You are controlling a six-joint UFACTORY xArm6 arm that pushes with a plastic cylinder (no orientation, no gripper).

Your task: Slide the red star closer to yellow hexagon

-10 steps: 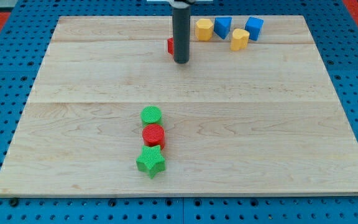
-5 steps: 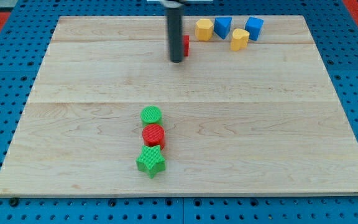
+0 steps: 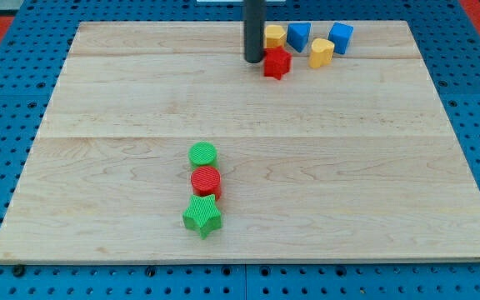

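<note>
The red star (image 3: 277,62) lies on the wooden board near the view's top, just below the yellow hexagon (image 3: 275,36) and close to it or touching it. My tip (image 3: 253,60) stands right beside the star's left side. The rod hides the hexagon's left edge.
Two blue blocks (image 3: 298,36) (image 3: 341,37) and a second yellow block (image 3: 321,52) sit right of the hexagon. A green cylinder (image 3: 202,154), a red cylinder (image 3: 206,180) and a green star (image 3: 202,216) form a column lower on the board (image 3: 98,167).
The red star has slid to the right, from beside the rod at about mid-top to just under the yellow hexagon. My tip moved right and slightly up with it.
</note>
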